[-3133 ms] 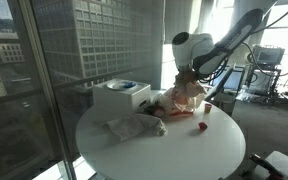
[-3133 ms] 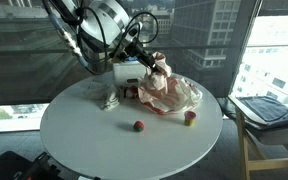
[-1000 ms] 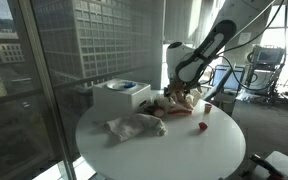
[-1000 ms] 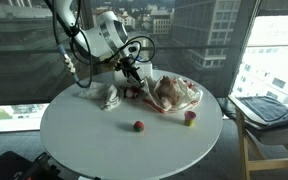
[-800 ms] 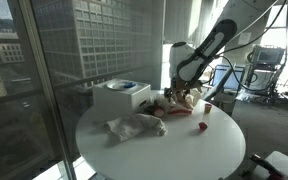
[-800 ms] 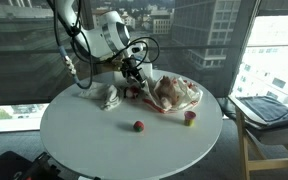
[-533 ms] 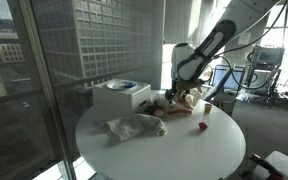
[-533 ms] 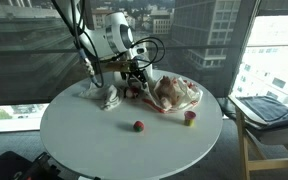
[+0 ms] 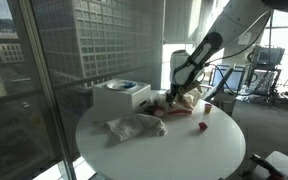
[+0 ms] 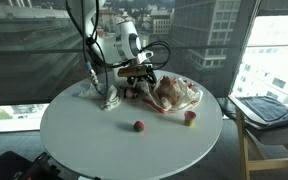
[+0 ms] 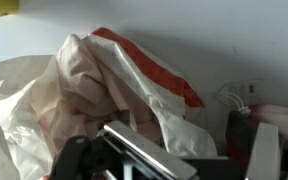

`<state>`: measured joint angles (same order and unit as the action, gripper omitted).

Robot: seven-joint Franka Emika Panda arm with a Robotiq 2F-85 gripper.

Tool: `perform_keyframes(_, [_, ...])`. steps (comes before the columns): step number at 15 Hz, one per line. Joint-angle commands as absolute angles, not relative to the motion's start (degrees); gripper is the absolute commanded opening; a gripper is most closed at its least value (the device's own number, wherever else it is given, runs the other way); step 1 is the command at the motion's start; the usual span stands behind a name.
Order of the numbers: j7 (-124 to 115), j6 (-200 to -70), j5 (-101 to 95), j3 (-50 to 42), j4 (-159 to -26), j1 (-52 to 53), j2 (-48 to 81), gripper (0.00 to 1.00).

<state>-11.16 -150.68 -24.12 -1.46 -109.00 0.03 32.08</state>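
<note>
the gripper hangs low right by the crumpled bag on the round table. its jaws stand wide open.

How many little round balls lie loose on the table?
1: a red ball alone in the open, not counting the yellowish cup beside the crumpled bag. Others may hide under the bag.

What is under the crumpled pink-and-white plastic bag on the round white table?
Only the round white table shows around the edges of the crumpled pink-and-white plastic bag, which rests on it. Anything beneath its folds is covered in every view.
</note>
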Motion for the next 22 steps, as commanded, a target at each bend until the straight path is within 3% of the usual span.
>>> perform_keyframes(1, [-6.2,-152.5,-20.5,-2.9,-102.2,1.0,38.3,1.0])
perform_keyframes(4, [-3.5,-152.0,-17.0,-1.8,-99.1,0.5,41.8,1.0])
perform_keyframes(5, [-2.6,-152.0,-16.3,-1.6,-98.5,0.6,42.5,0.75])
perform_keyframes(6, [-1.8,-151.9,-16.0,-1.7,-98.0,0.9,43.2,0.74])
perform_keyframes(14, [-6.7,-145.5,-13.4,-3.8,-102.3,4.5,38.2,0.12])
perform_keyframes(18, [-13.9,-144.4,-12.6,-4.3,-107.8,7.8,30.7,0.08])
perform_keyframes(22, [-25.3,-140.4,-16.7,-7.2,-112.3,13.6,22.6,0.12])
